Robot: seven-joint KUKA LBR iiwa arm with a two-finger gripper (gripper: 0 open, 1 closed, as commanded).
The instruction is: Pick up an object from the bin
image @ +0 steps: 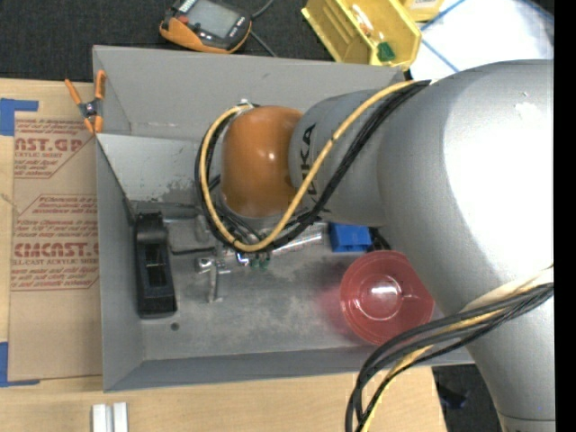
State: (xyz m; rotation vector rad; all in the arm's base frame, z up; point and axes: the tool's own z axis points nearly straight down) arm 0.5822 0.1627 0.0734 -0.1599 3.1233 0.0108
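Observation:
My gripper reaches down to the bin floor left of the middle, below the orange cover, and nothing shows in it. A black, oblong, stapler-like block lies along the left wall, a short way left of the gripper and apart from it. A translucent red cup lies at the front right of the bin floor. A small blue block peeks out from under the arm, just behind the cup.
The arm and its looped cables cover the back and right of the bin. Bare scuffed floor lies between the gripper, the front wall and the red cup.

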